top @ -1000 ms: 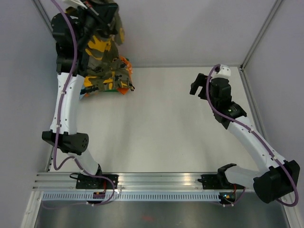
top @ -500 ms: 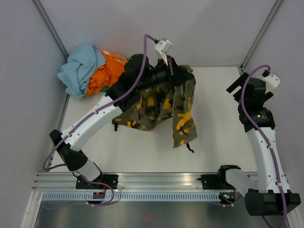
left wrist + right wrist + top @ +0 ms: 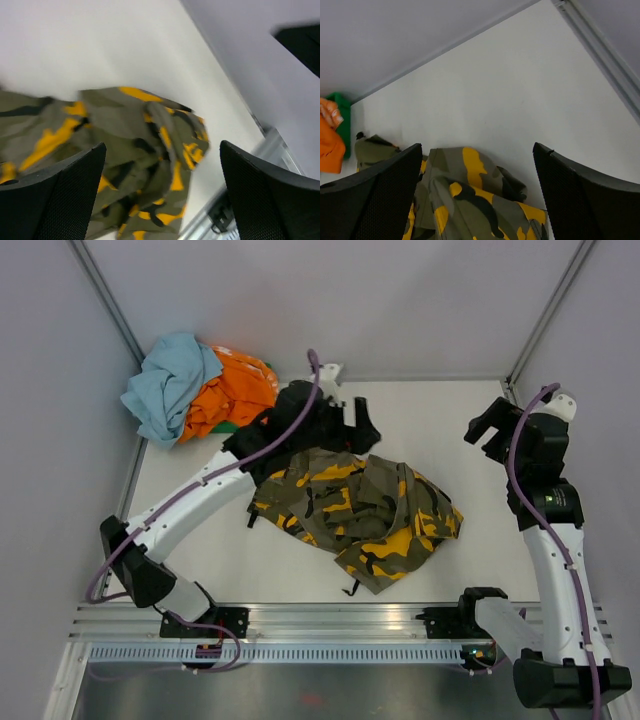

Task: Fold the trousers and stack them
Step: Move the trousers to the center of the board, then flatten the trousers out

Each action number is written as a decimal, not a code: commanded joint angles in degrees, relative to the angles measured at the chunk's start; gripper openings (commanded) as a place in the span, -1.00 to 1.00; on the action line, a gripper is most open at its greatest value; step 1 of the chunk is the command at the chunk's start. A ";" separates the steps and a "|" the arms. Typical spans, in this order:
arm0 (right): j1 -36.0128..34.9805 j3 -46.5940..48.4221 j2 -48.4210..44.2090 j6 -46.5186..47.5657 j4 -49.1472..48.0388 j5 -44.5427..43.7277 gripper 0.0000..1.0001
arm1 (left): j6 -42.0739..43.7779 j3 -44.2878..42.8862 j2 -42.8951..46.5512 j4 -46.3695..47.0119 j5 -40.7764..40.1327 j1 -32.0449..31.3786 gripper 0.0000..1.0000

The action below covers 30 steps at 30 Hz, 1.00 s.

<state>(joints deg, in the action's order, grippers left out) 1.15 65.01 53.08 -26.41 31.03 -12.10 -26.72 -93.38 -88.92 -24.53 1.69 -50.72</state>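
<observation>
lying rumpled, trousers (image 3: 360,515) (soft camouflage cloth); left pincer (image 3: 162,145) and right pincer (image 3: 476,146) gape wide.

open right hand (image 3: 477,195) above crumpled trousers (image 3: 470,200) on the table (image 3: 495,90), orange cloth (image 3: 330,135) far left.

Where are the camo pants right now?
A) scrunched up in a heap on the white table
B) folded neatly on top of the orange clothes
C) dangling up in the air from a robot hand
A: the olive, black and orange-yellow camouflage trousers lie bunched in a heap on the white table, and the left gripper and right gripper are both open, holding nothing.
</observation>
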 commanded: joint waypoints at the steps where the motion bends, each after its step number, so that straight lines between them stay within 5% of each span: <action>1: 0.08 -1.12 0.35 3.65 -3.95 14.09 0.96 | -5.08 6.49 7.78 -8.69 -7.85 11.56 0.99; 8: -6.40 -3.22 4.83 6.63 -8.34 24.50 0.96 | -8.43 25.95 14.31 -6.40 -11.80 22.49 0.99; 12: -22.89 -2.87 8.35 11.38 -7.22 15.98 0.96 | -10.72 34.29 12.20 -4.13 -11.98 25.58 0.97; 18: -38.40 -5.25 16.08 12.44 -3.08 4.39 0.93 | -13.88 42.31 8.77 0.71 -11.71 28.83 0.91; 27: -41.84 -6.48 20.75 -5.02 8.75 -19.77 0.94 | -16.69 45.22 1.49 3.53 -12.50 31.65 0.86; 30: -41.75 -7.53 22.76 -9.34 11.42 -19.98 0.93 | -18.19 45.04 -0.89 3.70 -12.94 31.65 0.84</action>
<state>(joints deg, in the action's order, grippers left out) -40.73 58.41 74.22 -27.16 36.71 -24.23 -41.39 -48.36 -87.72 -23.31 -9.61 -19.09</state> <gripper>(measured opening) 0.966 0.927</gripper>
